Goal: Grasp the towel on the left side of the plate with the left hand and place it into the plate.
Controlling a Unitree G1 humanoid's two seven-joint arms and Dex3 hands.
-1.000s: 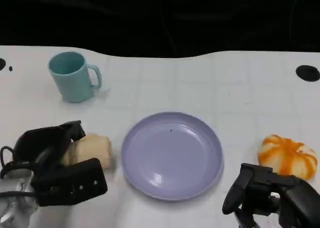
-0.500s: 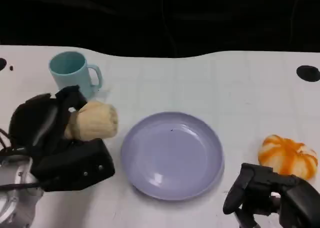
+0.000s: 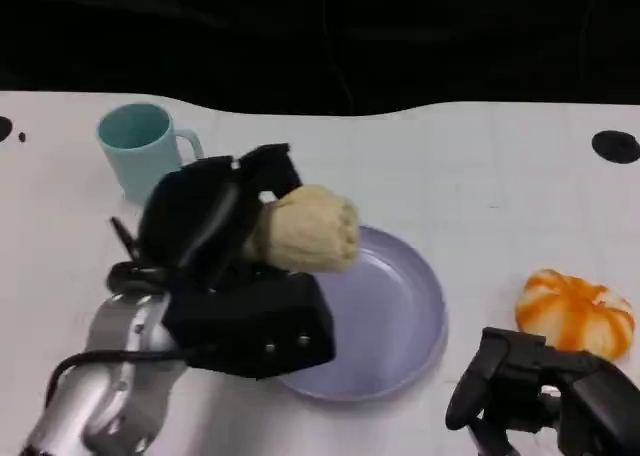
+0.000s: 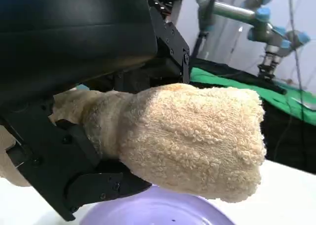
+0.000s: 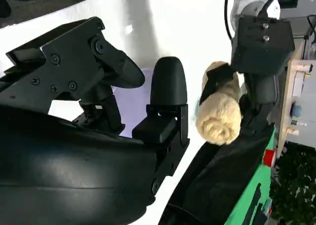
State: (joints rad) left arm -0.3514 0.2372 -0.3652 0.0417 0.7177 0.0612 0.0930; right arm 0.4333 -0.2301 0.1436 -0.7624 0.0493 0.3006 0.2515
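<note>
Gripping the rolled cream towel (image 3: 305,228) in our left hand (image 3: 215,226), we hold it lifted off the white worktop (image 3: 480,176), left of centre in the head view, its free end reaching over the left rim of the lavender plate (image 3: 400,306). From the head camera we cannot judge how high the towel rides. The left wrist view settles that: the towel (image 4: 192,136) fills the middle of the frame, with a clear gap between its underside and the plate (image 4: 153,210) at the bottom edge. It also shows the black fingers (image 4: 74,180) closed around the towel's middle.

Our right hand (image 3: 530,386) sits at the lower right of the head view, holding nothing, fingers curled in. The right wrist view shows those fingers (image 5: 168,92) from behind, and beyond them the towel (image 5: 219,116) clamped in the left hand (image 5: 259,47), right of centre.

In the head view, a teal mug (image 3: 145,151) stands at the upper left and an orange-and-white pumpkin (image 3: 575,311) lies right of the plate.
</note>
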